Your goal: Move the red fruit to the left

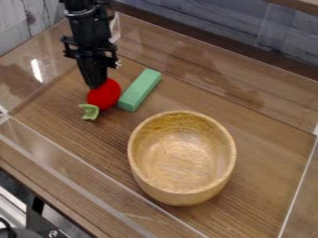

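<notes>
The gripper [95, 82] points straight down with its fingers pressed together, its tip at the far left edge of the red fruit [106, 94]. The fruit lies on the table [236, 93], just left of a green block [140, 89], with a wooden bowl [181, 155] nearer on the right.

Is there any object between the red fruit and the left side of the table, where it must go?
Nothing visible. Left of the red fruit is only bare table; the green block lies on its right.
</notes>
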Available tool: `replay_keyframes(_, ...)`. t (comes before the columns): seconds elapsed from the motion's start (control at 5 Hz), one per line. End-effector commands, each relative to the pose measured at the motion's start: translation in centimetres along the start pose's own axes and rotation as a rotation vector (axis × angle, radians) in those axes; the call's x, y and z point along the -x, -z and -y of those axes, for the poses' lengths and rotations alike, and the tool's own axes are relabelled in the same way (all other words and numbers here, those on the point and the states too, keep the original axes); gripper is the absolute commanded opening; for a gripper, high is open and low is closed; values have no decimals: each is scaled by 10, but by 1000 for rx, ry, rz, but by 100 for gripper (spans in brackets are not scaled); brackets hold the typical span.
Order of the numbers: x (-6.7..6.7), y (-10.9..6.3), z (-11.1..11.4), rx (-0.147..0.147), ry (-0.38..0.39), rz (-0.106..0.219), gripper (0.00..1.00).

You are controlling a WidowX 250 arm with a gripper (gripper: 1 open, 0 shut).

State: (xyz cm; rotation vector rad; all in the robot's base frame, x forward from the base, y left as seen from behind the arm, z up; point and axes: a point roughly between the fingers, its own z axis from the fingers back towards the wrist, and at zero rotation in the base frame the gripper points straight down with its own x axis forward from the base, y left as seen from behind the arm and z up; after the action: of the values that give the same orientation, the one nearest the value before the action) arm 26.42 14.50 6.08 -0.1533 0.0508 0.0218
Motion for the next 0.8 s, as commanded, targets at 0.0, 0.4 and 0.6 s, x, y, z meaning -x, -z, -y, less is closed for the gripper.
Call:
replay_keyframes(0.0,-2,-11,-9,-29,25,27,100)
replay_keyframes(0.4,-9,-3,-34,-29,146,20,0)
replay_keyframes(0.6,-14,6,-28,-31,182,13,100)
